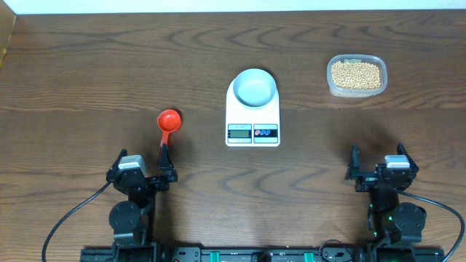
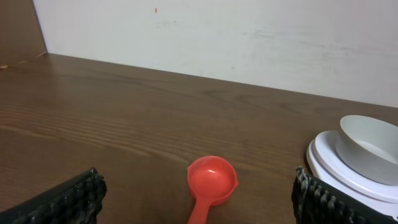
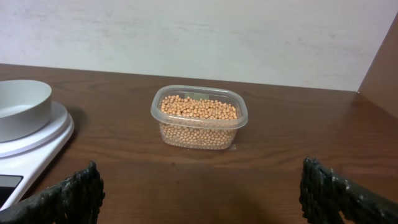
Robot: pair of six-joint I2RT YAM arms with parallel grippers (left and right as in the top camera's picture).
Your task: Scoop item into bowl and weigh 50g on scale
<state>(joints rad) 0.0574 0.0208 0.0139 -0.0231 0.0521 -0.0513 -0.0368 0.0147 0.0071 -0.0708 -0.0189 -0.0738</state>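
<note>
Bowl point(image 1: 254, 87) seated on the far end of the scale point(image 1: 253, 132), mid-bench point(image 1: 87, 80). Beans point(image 1: 356, 74) fill a clear tub point(image 1: 331, 86) at far right, well apart from the scale. Red scoop point(image 1: 169, 120) lies just ahead of the left pincer point(image 1: 142, 160). Left pincer and right pincer point(image 1: 378, 156) each stand with fingers spread wide, empty

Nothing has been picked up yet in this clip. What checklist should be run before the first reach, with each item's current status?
1. Round pale grey-blue bowl sits on the flat white digital scale: ok.
2. Bowl empty: ok.
3. Scale display reads zero: cannot tell, digits too small.
4. Red plastic scoop lies free, ahead of the open left gripper: ok.
5. Clear plastic tub uncovered, small tan beans inside: ok.
6. Right gripper open, holding nothing: ok.
</note>
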